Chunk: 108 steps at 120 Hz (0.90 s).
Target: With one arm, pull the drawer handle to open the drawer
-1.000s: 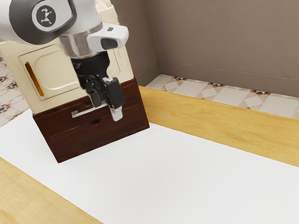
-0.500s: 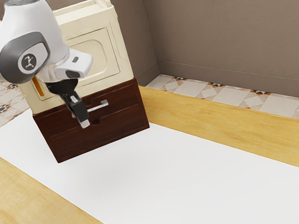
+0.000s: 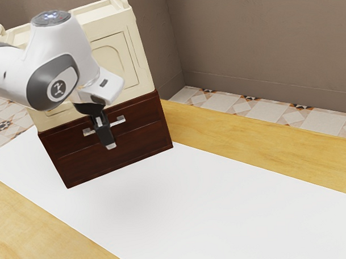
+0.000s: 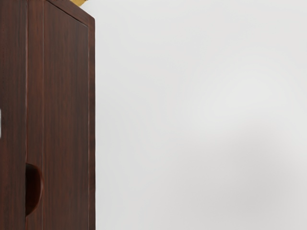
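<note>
Drawer front [image 3: 147, 111], dark grained wood; bar handle [image 3: 120, 120], silvery. Jaws [image 3: 110, 145], black, near handle; clenched or released, cannot tell.

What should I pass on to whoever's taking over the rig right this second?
Claw: in front of the silver handle; I can't tell if it is open or shut, or whether it touches the handle.
Handle: on the upper drawer of the dark brown unit, its middle behind the claw in the exterior view.
Done: the claw is at the handle. The drawer looks closed, its front level with the unit.
Left: check for a hold on the handle, take one if needed, then pull the drawer open.
</note>
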{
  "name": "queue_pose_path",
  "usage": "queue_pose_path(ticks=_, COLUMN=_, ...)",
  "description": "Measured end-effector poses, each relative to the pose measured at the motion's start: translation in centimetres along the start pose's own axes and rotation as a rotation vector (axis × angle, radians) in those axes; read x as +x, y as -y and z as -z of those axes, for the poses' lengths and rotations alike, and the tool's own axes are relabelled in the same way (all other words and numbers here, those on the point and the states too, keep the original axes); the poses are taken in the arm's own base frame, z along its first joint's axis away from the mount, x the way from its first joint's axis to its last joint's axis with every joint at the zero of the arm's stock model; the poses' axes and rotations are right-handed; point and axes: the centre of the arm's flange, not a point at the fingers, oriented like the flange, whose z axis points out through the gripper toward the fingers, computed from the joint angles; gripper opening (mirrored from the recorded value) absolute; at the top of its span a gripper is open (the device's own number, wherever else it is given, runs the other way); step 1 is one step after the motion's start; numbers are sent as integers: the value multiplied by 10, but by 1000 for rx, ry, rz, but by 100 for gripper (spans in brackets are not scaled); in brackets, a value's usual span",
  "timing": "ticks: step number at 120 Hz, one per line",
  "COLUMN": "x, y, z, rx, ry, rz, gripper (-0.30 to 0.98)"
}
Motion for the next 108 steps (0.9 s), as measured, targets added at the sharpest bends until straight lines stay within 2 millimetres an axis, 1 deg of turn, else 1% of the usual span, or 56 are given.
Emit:
queue_pose_path(ticks=4, x=-1, y=0, z=0, rx=21, ry=3, rz=-10, gripper=67)
queue_pose_path(ticks=12, x=-10, y=-9, z=2, rx=60, ry=-1, rz=-33, gripper=67)
queue_pose_path(ticks=19, x=-14, y=-22, z=14, rx=107, ry=-18, rz=-60, gripper=67)
queue_pose_path(ticks=24, x=-13, y=-30, z=23, rx=141, ry=-31, rz=-80, gripper=67)
queue_pose_path(ticks=33, x=-11, y=-34, z=29, rx=181, ry=-43, rz=-93, gripper=67)
queue_pose_path(ticks=43, x=-7, y=-33, z=26, rx=202, ry=-43, rz=-97, gripper=66)
queue_pose_path(ticks=64, x=-1, y=-27, z=10, rx=210, ry=-33, rz=-91, gripper=63)
queue_pose_path(ticks=88, x=-6, y=-10, z=-7, rx=218, ry=-31, rz=-55, gripper=60)
queue_pose_path(ticks=103, x=-9, y=-3, z=-10, rx=225, ry=-39, rz=-36, gripper=54)
queue_pose_path(ticks=108, x=-10, y=-1, z=-11, rx=226, ry=-39, rz=-30, gripper=51)
